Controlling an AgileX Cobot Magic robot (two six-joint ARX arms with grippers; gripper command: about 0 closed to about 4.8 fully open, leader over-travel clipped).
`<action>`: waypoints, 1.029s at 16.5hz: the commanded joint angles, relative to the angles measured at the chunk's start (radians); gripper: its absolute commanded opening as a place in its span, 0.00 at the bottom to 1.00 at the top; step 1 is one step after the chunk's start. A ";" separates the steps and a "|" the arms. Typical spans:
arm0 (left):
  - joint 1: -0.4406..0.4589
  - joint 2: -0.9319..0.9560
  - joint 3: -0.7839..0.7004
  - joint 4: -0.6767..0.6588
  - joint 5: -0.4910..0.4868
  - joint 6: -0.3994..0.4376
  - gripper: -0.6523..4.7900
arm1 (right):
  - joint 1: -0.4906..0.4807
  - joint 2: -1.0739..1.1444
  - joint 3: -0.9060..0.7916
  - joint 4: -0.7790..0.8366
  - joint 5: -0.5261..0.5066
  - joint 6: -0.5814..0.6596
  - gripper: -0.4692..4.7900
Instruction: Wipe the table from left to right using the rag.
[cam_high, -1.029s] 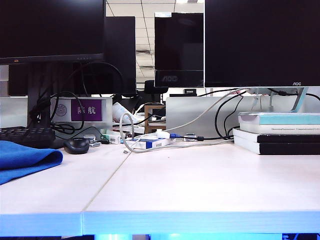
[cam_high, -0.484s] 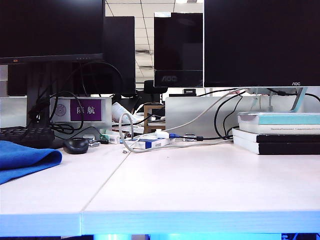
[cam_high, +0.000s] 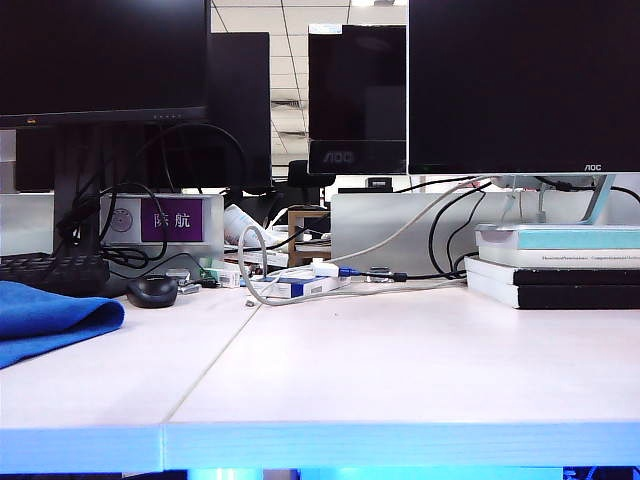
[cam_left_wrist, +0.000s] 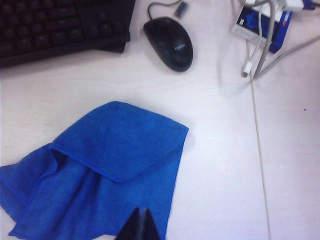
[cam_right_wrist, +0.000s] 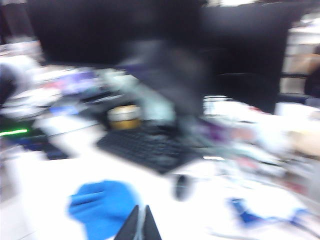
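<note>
A bright blue rag (cam_high: 48, 318) lies bunched at the left edge of the exterior frame, resting on the white table (cam_high: 400, 370), whose two panels meet at a thin dark seam running from the lower left toward the centre. Neither arm appears in that frame. A black mouse (cam_high: 153, 290) sits just beyond the rag, with a black keyboard (cam_high: 50, 272) behind it at the far left; dark monitors (cam_high: 520, 85) fill the upper half, and a stack of books (cam_high: 555, 265) stands at the right.

In the left wrist view, the left gripper (cam_left_wrist: 140, 227) hangs above the rag (cam_left_wrist: 100, 170), its dark fingertips pressed together at the lower middle of the frame with nothing between them. The cloth spreads in thick folds across the lower left, one corner folded over; the mouse (cam_left_wrist: 170, 42) and keyboard (cam_left_wrist: 55, 25) sit at the top, apart from it.

The right wrist view is heavily blurred. The right gripper (cam_right_wrist: 140, 225) shows at the lower centre as two dark tips meeting at a point, clenched on nothing, with the rag (cam_right_wrist: 102, 207) a blue smear at lower left.
</note>
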 joint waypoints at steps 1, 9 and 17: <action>-0.003 0.056 0.005 0.014 0.006 0.004 0.11 | 0.225 0.014 0.005 -0.066 0.198 -0.008 0.09; -0.003 0.225 0.004 0.037 0.007 0.083 0.11 | 0.546 0.103 0.004 -0.153 0.358 -0.008 0.09; -0.008 0.574 0.003 0.166 -0.050 0.108 0.51 | 0.547 0.109 0.004 -0.138 0.351 -0.008 0.09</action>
